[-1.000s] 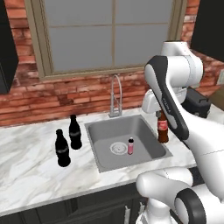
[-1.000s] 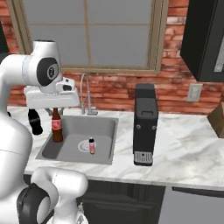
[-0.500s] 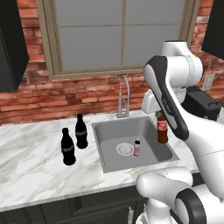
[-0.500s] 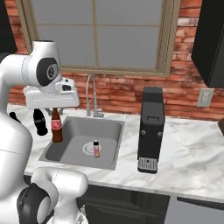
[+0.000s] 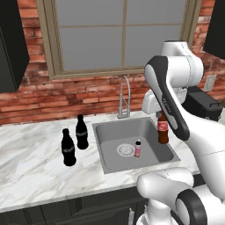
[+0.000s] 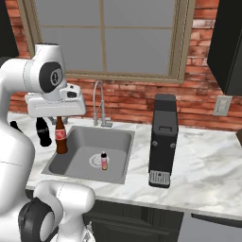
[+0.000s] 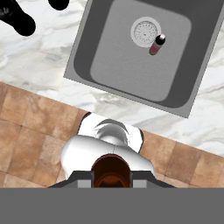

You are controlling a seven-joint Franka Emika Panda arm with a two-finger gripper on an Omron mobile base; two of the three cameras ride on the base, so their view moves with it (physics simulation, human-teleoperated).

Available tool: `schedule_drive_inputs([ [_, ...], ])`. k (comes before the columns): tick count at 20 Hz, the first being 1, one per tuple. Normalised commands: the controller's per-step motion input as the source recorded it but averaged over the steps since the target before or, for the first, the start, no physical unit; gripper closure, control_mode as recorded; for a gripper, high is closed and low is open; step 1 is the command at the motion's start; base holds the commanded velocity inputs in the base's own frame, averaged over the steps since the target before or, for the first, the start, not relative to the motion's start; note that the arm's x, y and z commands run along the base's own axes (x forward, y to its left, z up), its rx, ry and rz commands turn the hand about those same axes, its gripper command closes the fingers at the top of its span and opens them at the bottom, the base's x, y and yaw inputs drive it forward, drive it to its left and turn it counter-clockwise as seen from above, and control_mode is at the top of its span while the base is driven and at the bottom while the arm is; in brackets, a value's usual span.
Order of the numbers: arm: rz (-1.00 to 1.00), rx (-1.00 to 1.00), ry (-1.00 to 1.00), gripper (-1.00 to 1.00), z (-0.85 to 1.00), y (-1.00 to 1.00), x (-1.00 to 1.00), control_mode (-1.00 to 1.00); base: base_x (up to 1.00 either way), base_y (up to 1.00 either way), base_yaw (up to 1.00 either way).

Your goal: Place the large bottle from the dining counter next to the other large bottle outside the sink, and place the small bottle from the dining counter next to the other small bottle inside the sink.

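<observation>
Clamped on the neck of the small bottle [image 5: 163, 130], the gripper [image 5: 161, 114] hangs above the right-hand edge of the sink [image 5: 107, 132], and the brown bottle with its red label hangs upright beneath it, clear of the basin. From the right base view the same small bottle [image 6: 61, 137] sits under the gripper [image 6: 59, 118] over the sink's [image 6: 120, 137] near left part. In the hand view the bottle's brown top [image 7: 111, 171] shows between the gripper's fingertips at the bottom of the picture.

Inside the basin the other small bottle [image 5: 137, 148], pink with a white cap, stands upright just right of the drain [image 5: 125, 150]. Two large black bottles stand on the marble surface [image 5: 35, 154] left of the sink: one large bottle [image 5: 81, 132] farther back and just beside the basin's left rim, another [image 5: 68, 147] nearer and a little further left. A chrome faucet [image 5: 125, 96] rises behind the sink, and a black coffee machine [image 6: 163, 140] stands on the surface to its right.
</observation>
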Motion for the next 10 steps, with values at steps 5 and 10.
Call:
schedule_drive_inputs([
  [5,0.00,0.00,0.00,1.00,0.00,0.00,0.00,1.00,0.82,-0.03,0.00],
  [10,0.00,0.00,0.00,1.00,0.00,0.00,0.00,1.00,0.64,0.00,0.00],
])
